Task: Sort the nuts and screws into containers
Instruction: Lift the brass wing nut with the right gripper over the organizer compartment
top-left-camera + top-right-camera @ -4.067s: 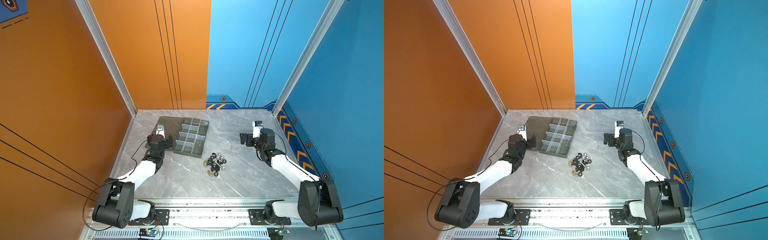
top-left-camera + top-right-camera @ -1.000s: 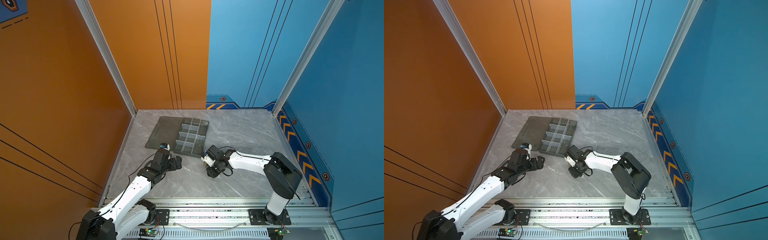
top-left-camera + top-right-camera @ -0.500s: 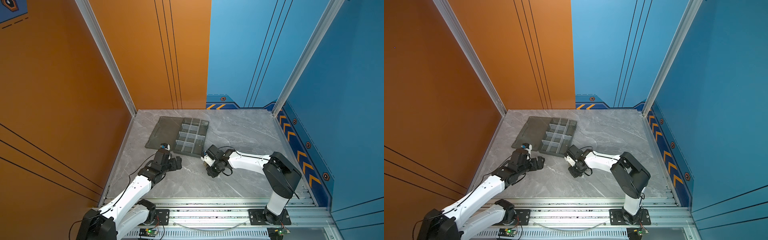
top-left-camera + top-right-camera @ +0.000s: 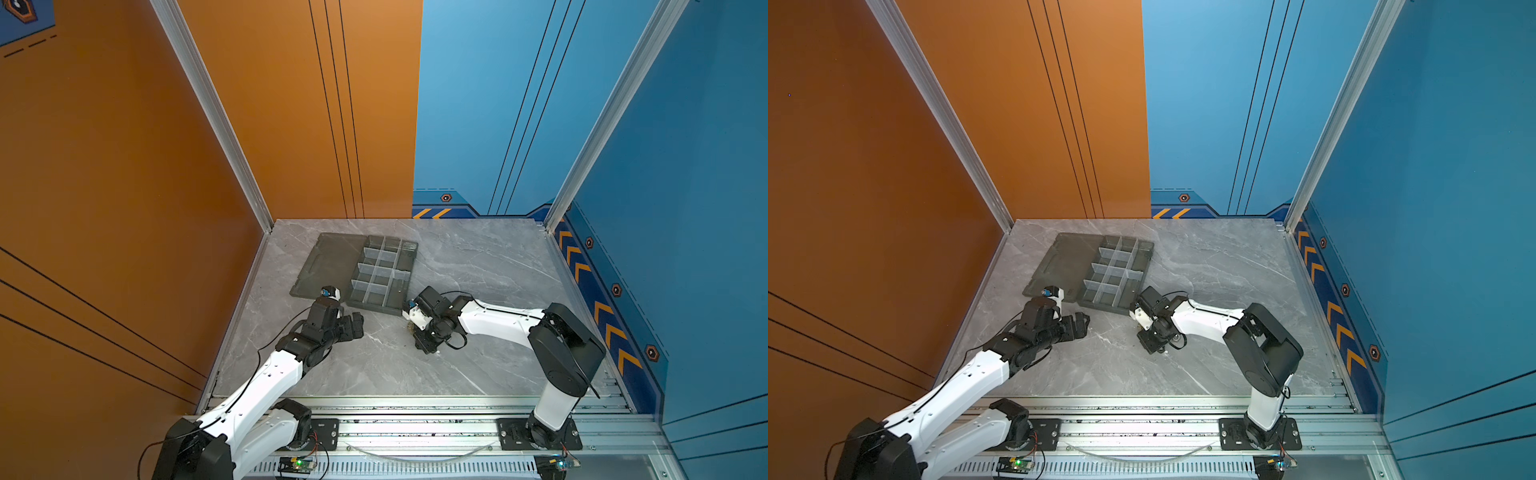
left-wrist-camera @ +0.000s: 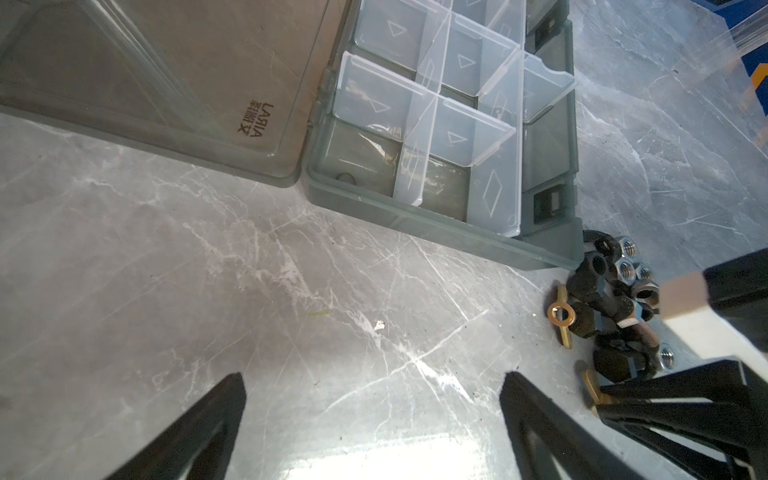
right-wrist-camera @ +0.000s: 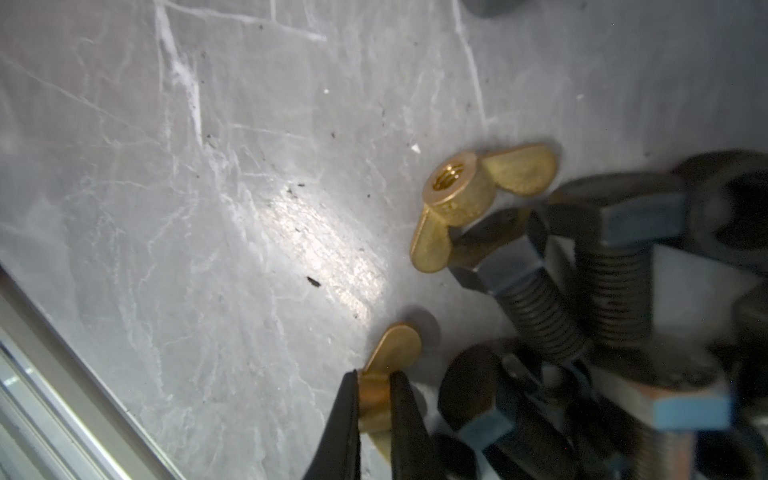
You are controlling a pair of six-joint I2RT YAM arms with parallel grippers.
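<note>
Shiny brass-coloured nuts (image 6: pixel 459 195), matt black threaded screws (image 6: pixel 540 303), glossy marbled tabletop (image 6: pixel 187 208)

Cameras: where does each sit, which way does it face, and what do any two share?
Top views: high over the front rail, looking down at the table, organizer tray, left arm and right arm.
Left wrist: on the left arm, facing the tray and pile of screws and nuts; open left tool shows.
Right wrist: low over that pile; right tool closed on a brass wing nut.
Shared: both wrist views see the pile; both top views see nearly everything alike.
</note>
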